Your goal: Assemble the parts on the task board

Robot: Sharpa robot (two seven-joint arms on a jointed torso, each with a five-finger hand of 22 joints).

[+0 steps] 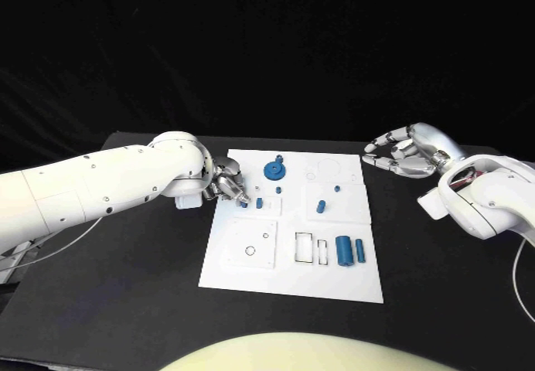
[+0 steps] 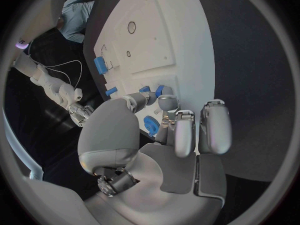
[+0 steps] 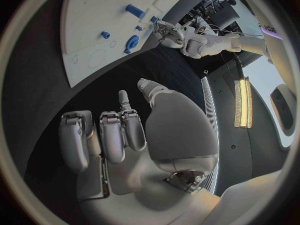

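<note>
Black worktop (image 1: 111, 309) under a dark backdrop, with the white rectangular task board (image 1: 292, 232) lying flat in the middle. Left hand (image 1: 229, 185) sits at the board's left edge, fingers (image 2: 177, 116) curled in around a small blue plastic part (image 2: 150, 125); the left wrist view shows that part tucked between the thumb and the other fingers, so it looks held, though how firm the pinch is I cannot tell. Right hand (image 1: 403, 151) hangs off the board's far right corner, above the worktop, fingers half curled, apart, holding nothing. On the board: a blue round gear-like part (image 1: 274, 168) near the far edge, a small blue peg (image 1: 279, 189) just below it, another short blue peg (image 1: 321, 205) toward the middle, and two blue cylinders (image 1: 350, 251) lying side by side near the right edge beside rectangular slots (image 1: 304, 246). A small round hole (image 1: 251, 250) sits on the left half of the board. Step in hand, as a guess: left hand finishing the insertion of a small part; most parts look loose, so the task seems early. Next move probably calls for lining the held part over its matching socket and pressing straight down, keeping it upright so it doesn't jam or slip from the fingers.
</note>
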